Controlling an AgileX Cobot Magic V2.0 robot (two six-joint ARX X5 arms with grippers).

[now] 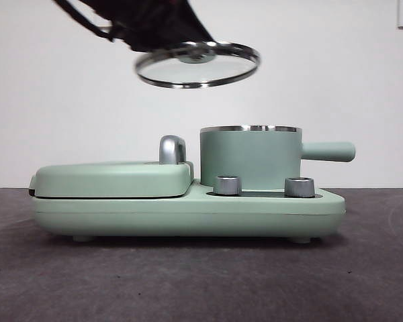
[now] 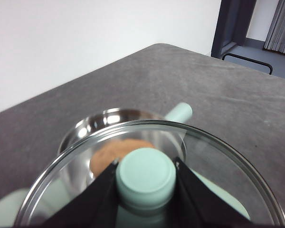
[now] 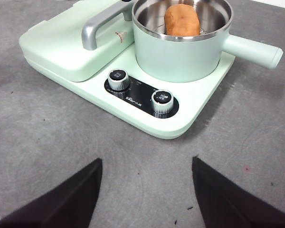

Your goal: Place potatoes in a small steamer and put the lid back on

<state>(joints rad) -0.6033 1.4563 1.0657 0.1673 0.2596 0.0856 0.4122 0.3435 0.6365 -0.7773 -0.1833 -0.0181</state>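
Your left gripper [image 2: 146,178] hung above the small steamer [image 1: 250,157], fingers clamping the lid [image 1: 197,65].
The lid was tilted; the right gripper [image 3: 146,190] waited, fingers apart.

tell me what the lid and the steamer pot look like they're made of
Lid: clear glass, since you see through it, with a shiny steel-looking rim and a matte mint knob, probably plastic. Small steamer: mint-coated outside, bright mirror-like metal inside and at the rim, likely stainless steel.
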